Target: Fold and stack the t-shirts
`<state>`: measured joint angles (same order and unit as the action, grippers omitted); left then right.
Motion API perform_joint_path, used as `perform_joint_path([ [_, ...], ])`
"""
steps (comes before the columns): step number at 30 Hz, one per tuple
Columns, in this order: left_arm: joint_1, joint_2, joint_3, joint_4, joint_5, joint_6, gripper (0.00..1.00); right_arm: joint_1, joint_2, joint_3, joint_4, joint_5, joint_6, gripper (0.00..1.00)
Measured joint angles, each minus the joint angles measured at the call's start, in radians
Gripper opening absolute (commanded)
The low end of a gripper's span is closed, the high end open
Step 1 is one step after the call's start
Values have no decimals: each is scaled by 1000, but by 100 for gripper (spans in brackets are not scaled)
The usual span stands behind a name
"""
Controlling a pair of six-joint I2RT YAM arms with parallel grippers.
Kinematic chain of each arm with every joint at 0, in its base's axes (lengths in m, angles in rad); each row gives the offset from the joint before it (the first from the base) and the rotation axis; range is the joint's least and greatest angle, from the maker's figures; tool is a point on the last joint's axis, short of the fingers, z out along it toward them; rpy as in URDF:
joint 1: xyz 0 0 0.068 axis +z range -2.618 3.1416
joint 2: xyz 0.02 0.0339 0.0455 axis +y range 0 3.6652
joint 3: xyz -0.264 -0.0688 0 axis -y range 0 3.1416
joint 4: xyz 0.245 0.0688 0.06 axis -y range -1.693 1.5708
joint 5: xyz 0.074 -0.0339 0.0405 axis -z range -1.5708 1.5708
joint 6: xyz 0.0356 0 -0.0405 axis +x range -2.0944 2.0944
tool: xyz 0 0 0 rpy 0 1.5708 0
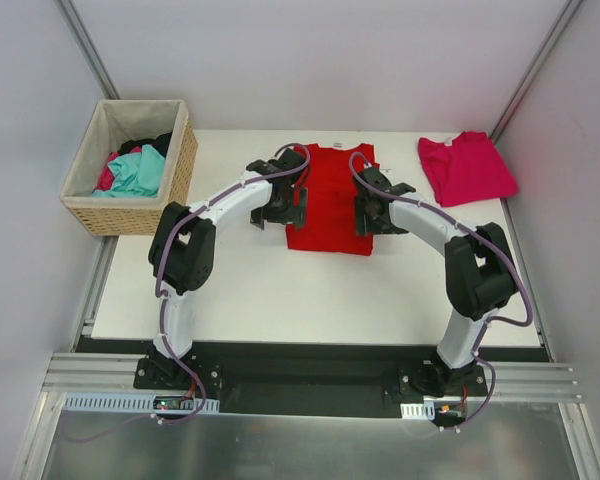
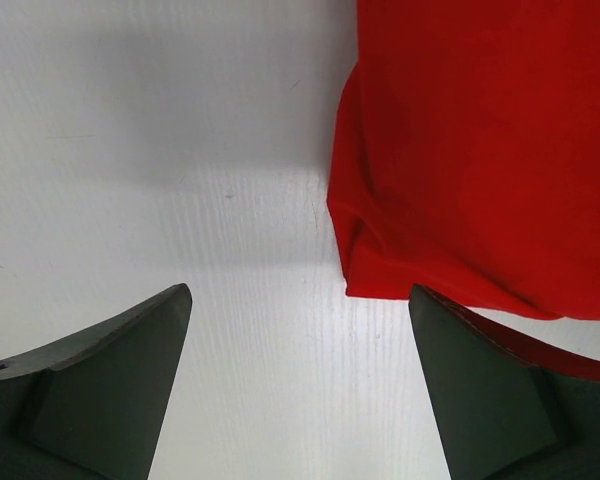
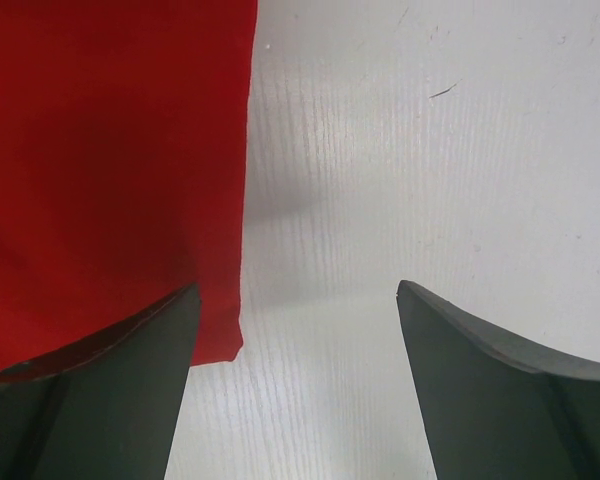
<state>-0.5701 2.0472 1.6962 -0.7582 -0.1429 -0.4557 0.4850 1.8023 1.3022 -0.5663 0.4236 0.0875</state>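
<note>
A bright red t-shirt (image 1: 330,200), folded into a long rectangle, lies flat at the middle of the white table (image 1: 280,290). A magenta-pink t-shirt (image 1: 465,167) lies folded at the back right corner. My left gripper (image 1: 278,208) hovers at the red shirt's left edge, open. In the left wrist view the left gripper (image 2: 298,290) frames bare table, and the red t-shirt's (image 2: 480,150) near corner sits just above the right finger. My right gripper (image 1: 372,214) stands open at the shirt's right edge. The right wrist view shows this gripper (image 3: 298,286) over bare table, its left finger overlapping the red t-shirt (image 3: 110,150).
A wicker basket (image 1: 185,165) with a white liner stands at the back left off the table's corner, holding teal, pink and dark clothes. White walls close in the table on three sides.
</note>
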Motion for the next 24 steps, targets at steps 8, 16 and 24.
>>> perform_joint_path([
  [8,-1,58,-11,2,-64,-2,91,0,56,19,3,-1,0,83],
  [16,-3,104,-12,2,-98,-5,91,1,117,20,3,-1,1,83],
  [24,-7,89,-44,28,-104,-10,91,19,113,13,-1,22,1,83],
])
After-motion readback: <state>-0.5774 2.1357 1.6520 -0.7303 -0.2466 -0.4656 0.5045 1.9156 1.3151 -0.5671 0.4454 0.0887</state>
